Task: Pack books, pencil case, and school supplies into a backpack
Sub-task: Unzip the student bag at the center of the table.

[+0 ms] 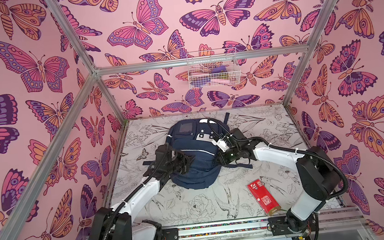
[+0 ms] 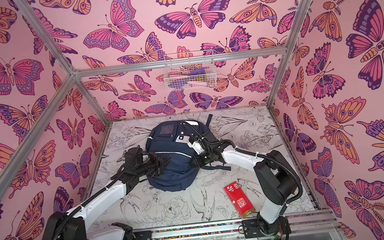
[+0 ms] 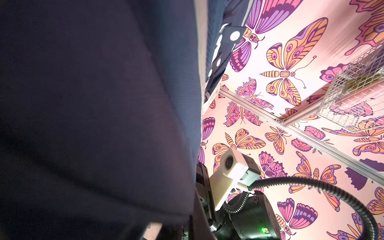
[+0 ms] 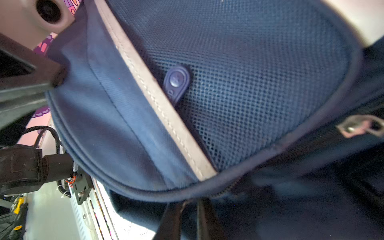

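Standing at the near edge, I count one red booklet [image 1: 263, 199] lying loose on the bench [image 1: 194, 207]. It is nearer me than the backpack [image 1: 194, 154], toward the right arm's side and well apart from it. If it belongs to the load, my guess is it is the one piece not yet packed.

Further in there are two arms, one on each flank of the single backpack, which lies flat mid-bench with its front pockets up. The left end effector [image 1: 187, 160] is clenched hard against the backpack's side, though I cannot tell whether fabric is pinched in it. The right end effector [image 1: 221, 157] presses at the opposite flank beside a dangling strap, and I cannot tell whether it is clenched or released.

No books, pencil case or calculator show anywhere around the backpack, so I judge them already inside, with closing up mostly what remains. The inside itself is hidden.

Beyond the backpack, one wire basket [image 1: 213, 68] hangs on the far wall with a few small items I cannot make out.
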Robot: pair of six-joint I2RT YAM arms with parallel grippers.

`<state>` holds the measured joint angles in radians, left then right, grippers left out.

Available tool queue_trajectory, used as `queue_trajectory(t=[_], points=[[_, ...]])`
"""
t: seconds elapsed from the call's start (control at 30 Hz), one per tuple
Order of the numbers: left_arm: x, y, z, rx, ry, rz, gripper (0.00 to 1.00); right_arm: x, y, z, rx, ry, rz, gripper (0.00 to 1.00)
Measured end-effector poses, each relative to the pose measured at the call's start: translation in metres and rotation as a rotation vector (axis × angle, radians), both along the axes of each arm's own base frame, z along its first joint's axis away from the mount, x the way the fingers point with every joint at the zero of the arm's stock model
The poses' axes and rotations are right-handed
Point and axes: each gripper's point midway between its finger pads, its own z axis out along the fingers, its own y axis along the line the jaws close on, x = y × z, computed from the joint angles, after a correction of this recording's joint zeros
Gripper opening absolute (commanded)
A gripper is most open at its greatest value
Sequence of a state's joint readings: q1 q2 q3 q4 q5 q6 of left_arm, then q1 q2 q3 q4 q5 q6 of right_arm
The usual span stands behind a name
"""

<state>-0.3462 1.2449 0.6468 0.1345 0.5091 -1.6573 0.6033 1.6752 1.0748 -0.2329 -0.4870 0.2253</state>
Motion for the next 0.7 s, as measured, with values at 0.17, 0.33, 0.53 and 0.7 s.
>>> queue_trajectory(t=[0.17,0.33,0.53,0.7], points=[[-0.001,0.0,-0.001,0.005,-0.004,-0.003,0.0,-0.001,-0.007,0.003,-0.046,-0.029,-0.014,0.0],[-0.002,0.0,0.001,0.011,-0.019,-0.011,0.0,-0.004,-0.01,0.012,-0.061,-0.049,-0.022,0.0],[-0.002,0.0,0.001,0.012,-0.022,-0.013,0.0,-0.007,-0.009,0.015,-0.053,-0.048,-0.024,0.0],[-0.003,0.001,0.001,0.019,-0.022,-0.016,0.0,-0.014,-0.002,0.014,-0.037,-0.002,-0.04,0.0]])
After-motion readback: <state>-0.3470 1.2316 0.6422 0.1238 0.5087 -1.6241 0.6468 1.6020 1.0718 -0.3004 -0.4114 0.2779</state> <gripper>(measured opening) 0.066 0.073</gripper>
